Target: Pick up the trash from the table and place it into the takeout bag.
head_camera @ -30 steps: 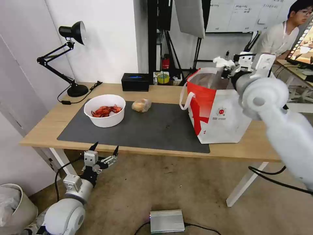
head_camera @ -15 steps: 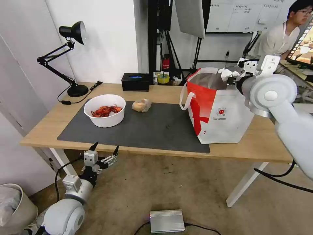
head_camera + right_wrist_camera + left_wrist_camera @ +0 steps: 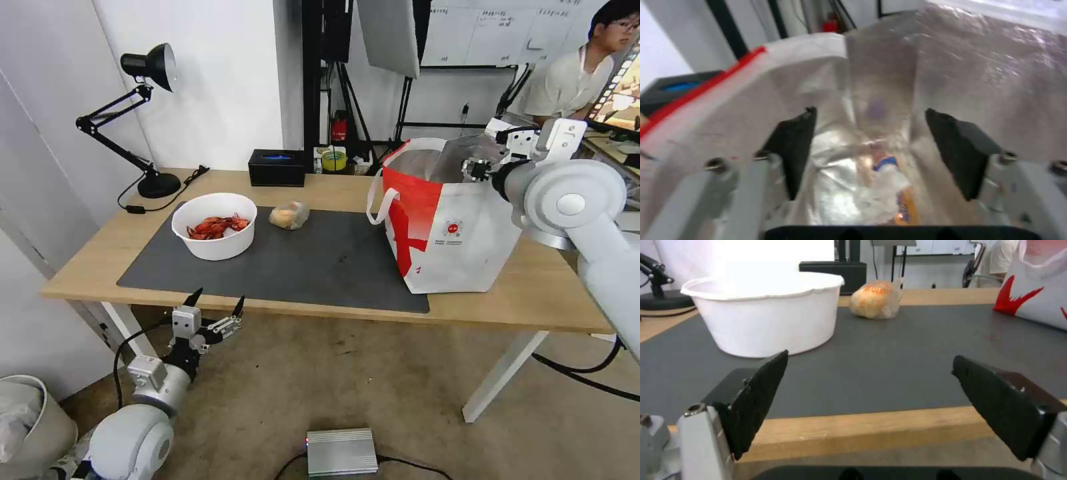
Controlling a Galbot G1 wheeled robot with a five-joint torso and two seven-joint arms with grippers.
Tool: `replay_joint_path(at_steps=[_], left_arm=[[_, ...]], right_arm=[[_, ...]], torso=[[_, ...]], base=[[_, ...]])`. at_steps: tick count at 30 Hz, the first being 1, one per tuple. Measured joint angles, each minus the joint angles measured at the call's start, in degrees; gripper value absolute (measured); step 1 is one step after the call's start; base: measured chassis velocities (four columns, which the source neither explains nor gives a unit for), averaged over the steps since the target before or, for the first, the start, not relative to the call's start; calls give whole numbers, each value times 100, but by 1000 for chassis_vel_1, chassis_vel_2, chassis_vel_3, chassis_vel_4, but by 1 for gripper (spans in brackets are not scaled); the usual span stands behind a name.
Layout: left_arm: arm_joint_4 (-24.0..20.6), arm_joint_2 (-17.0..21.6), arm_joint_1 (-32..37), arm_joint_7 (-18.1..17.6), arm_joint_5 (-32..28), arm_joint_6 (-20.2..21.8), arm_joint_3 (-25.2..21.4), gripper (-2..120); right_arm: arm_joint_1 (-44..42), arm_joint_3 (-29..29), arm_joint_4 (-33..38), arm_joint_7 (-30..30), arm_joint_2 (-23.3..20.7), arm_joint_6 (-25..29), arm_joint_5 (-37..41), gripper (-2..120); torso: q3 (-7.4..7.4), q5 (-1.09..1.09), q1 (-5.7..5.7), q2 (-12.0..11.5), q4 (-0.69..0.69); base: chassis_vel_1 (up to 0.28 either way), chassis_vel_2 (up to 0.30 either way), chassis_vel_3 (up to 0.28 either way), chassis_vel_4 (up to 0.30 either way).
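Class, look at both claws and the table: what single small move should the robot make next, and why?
Probably lift the right claw clear of the takeout bag: it hangs open and empty over the foil lining, with white tissue lying at the bottom. The bowl of crayfish shells and small bag of food are on the table; the left claw waits open below its edge.

Red-and-white takeout bag [image 3: 445, 230] with silver foil lining, white bowl [image 3: 215, 225] of red crayfish shells, clear bag of tan food [image 3: 289, 215], dark grey mat [image 3: 320, 263] on light wooden counter [image 3: 533, 293], black fingers [image 3: 756, 396], black lamp [image 3: 143, 107]
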Motion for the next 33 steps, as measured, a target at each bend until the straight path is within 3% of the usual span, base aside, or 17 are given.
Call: replay_joint_path(at_steps=[3,4,6,7,9,14,18,28,33], left_arm=[[0,-32,0,-1,24,1,11,100],[0,-32,0,-1,24,1,11,100],[-19,-49,20,-2,35,-3,5,100],[-19,-49,20,-2,35,-3,5,100],[-37,-53,40,-2,41,-9,-17,100],[-51,-35,80,1,35,-83,-95,100],[-52,-22,104,10,15,-98,-158,100],[-23,-20,55,22,-8,-113,-154,100],[8,-15,29,24,-11,-115,-124,100]], right_arm=[[-147,4,152,-748,-46,350,-583,82],[-147,4,152,-748,-46,350,-583,82],[-312,10,321,-1347,-57,821,-922,92],[-312,10,321,-1347,-57,821,-922,92],[-608,69,475,-2102,-72,1413,-1237,99],[-1510,237,765,-3400,-222,2319,-1962,100],[-2275,410,1034,-3985,-389,2703,-2440,100],[-3931,932,1658,-4477,-366,3303,-3311,100],[-5202,1213,1745,-4483,23,3650,-4045,100]], torso=[[0,1,0,0,0],[0,1,0,0,0],[0,-1,0,0,0],[0,-1,0,0,0],[0,-1,0,0,2],[0,0,0,0,1],[0,1,0,0,0],[-1,0,0,0,0],[0,-1,-1,0,0]], base=[[0,0,0,0],[0,0,0,0],[0,0,0,0],[0,0,0,0],[0,0,0,0],[0,0,0,0],[0,0,0,0],[0,0,0,0],[0,0,0,0]])
